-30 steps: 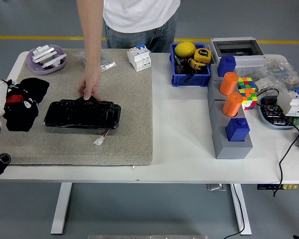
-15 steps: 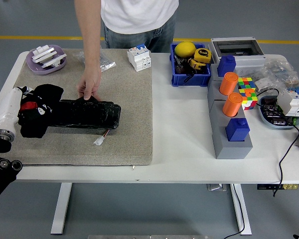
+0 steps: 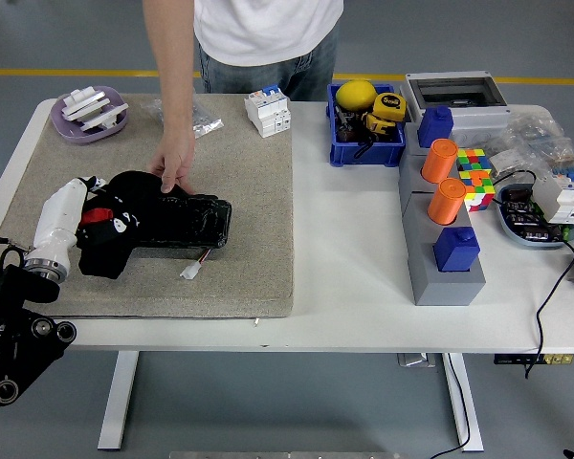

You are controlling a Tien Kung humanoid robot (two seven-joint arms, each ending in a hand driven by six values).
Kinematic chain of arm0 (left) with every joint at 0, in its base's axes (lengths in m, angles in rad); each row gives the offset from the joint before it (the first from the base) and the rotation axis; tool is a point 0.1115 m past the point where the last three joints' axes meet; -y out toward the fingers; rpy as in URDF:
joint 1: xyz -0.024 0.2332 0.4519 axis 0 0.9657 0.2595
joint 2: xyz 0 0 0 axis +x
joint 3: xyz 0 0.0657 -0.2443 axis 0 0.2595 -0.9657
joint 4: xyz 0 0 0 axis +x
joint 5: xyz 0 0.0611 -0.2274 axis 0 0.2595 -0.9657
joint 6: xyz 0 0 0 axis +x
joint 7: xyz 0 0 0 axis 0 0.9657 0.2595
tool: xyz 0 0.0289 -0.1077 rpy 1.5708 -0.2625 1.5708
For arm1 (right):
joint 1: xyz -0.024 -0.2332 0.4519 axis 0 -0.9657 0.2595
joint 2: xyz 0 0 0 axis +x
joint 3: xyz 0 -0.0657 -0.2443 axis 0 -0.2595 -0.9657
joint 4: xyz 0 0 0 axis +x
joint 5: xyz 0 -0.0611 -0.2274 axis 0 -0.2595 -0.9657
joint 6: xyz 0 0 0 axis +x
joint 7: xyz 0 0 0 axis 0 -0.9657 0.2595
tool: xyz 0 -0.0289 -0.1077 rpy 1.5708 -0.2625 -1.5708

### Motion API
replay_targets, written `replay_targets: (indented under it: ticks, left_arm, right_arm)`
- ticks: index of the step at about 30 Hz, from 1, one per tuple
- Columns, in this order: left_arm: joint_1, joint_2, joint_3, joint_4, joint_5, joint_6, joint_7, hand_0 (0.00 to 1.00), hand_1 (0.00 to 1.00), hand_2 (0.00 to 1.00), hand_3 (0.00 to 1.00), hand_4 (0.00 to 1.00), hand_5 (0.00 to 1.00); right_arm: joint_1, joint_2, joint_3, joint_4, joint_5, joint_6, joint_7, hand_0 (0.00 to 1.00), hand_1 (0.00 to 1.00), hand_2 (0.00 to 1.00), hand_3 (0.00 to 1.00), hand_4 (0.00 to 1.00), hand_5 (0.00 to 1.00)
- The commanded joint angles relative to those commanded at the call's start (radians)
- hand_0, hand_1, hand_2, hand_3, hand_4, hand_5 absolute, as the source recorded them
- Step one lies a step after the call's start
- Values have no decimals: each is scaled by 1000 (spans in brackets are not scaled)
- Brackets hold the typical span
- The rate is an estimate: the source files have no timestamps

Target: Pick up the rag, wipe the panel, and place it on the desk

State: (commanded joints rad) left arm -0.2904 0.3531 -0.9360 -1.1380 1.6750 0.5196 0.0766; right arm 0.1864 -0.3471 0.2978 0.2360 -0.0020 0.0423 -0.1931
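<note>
The black panel (image 3: 177, 221) lies flat on the grey mat (image 3: 239, 191), its long axis running left to right, roughly parallel to the table's (image 3: 344, 287) near edge; a small white connector (image 3: 189, 272) trails from its near side. The black rag (image 3: 120, 222), marked with red and white, covers the panel's left part and hangs off toward the near left, so its own length runs diagonally from the panel toward the robot's left hand (image 3: 88, 215). That hand is wrapped in the rag; its fingers are hidden under the cloth, but the rag sits bunched on it, so it reads as clamped on the rag. Compared with half a second ago the white forearm (image 3: 54, 225) has swung rightward and the rag has slid further along the panel, covering more of its left end; a second ago the rag lay wholly left of the panel. A person's hand (image 3: 173, 163) presses the panel's far edge, in the same spot as before. The right hand is out of sight. Counted: one panel, one rag, one purple dish (image 3: 89, 113), one blue bin (image 3: 365, 134), two orange cylinders (image 3: 439, 160), two blue blocks (image 3: 456, 248), one colour cube (image 3: 475, 178).
</note>
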Motion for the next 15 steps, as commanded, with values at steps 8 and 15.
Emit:
replay_targets:
  ticks: [8,15]
  left_arm:
    - [-15,-29,88,-44,7,9,11,258,167,467,425,153,2]
    - [-18,-42,152,-83,26,11,25,259,167,467,426,145,2]
  right_arm:
    - [0,-3,5,-1,-5,1,-3,704,637,685,639,998,569]
    - [0,-7,2,-2,0,2,-2,705,637,685,640,998,569]
